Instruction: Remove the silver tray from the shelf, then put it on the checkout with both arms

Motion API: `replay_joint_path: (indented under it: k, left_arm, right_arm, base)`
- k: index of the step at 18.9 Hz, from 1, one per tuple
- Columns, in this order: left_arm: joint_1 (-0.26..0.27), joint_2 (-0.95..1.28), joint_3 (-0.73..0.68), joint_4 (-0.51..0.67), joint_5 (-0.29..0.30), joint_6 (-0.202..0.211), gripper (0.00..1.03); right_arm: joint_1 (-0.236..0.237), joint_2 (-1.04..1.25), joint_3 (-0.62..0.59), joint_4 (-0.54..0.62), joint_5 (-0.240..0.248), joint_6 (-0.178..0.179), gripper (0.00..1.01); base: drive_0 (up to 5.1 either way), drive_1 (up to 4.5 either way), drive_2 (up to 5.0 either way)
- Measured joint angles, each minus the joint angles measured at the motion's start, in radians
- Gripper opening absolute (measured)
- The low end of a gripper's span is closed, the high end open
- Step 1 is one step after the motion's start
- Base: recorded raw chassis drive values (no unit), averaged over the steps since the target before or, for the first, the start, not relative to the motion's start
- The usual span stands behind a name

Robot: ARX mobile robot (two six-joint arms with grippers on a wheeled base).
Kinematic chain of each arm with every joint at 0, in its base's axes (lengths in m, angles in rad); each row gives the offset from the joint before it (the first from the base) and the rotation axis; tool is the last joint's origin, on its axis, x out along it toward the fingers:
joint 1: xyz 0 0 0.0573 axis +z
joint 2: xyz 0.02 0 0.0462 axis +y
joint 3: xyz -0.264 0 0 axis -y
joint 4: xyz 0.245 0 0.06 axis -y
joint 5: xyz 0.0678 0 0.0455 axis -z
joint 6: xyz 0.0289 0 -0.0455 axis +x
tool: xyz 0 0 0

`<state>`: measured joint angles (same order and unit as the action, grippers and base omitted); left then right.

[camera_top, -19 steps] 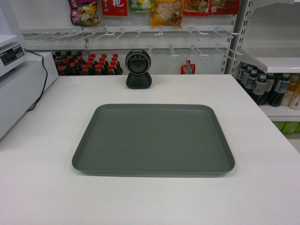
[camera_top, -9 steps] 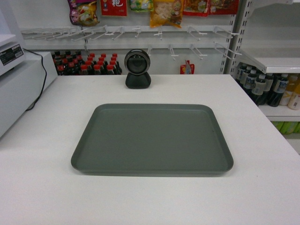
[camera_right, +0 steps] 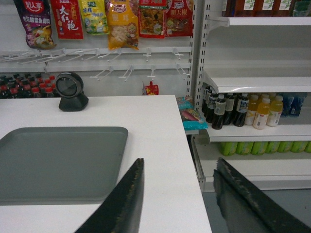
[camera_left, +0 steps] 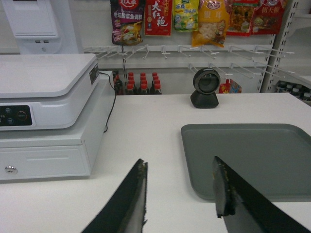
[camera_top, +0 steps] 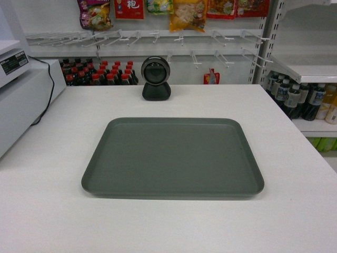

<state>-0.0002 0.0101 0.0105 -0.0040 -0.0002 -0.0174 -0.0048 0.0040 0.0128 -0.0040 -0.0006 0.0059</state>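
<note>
Nothing shifted in that last second: dark grey tray (camera_top: 172, 157) lay flat mid-frame on the table (camera_top: 284, 221); left hand (camera_left: 180, 194) and right hand (camera_right: 177, 194) gaped empty; placement looked finished.

Two pairs of black gripper fingers

Left gripper (camera_left: 180, 187) and right gripper (camera_right: 178, 187) have flat, tapering black fingers (camera_left: 130, 199) with rough, chipped inner edges.

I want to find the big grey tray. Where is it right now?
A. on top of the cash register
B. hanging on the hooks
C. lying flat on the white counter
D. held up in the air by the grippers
C: the silver tray lies flat on the checkout, with both open grippers clear of it.
</note>
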Motion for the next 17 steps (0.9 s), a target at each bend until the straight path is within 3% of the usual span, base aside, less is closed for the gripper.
replay_joint_path:
  k: [3, 5, 6, 17]
  left_arm:
    - [0.0, 0.0, 0.0, 0.0, 0.0, 0.0, 0.69]
    - [0.0, 0.0, 0.0, 0.0, 0.0, 0.0, 0.95]
    - [0.0, 0.0, 0.0, 0.0, 0.0, 0.001, 0.99]
    - [0.0, 0.0, 0.0, 0.0, 0.0, 0.001, 0.98]
  right_arm:
    - [0.0, 0.0, 0.0, 0.0, 0.0, 0.0, 0.72]
    - [0.0, 0.0, 0.0, 0.0, 0.0, 0.0, 0.98]
    - [0.0, 0.0, 0.0, 0.0, 0.0, 0.0, 0.98]
    - [0.0, 0.0, 0.0, 0.0, 0.0, 0.0, 0.98]
  base:
    - [0.0, 0.0, 0.0]
    - [0.0, 0.0, 0.0]
    - [0.0, 0.0, 0.0]
    - [0.0, 0.0, 0.0]
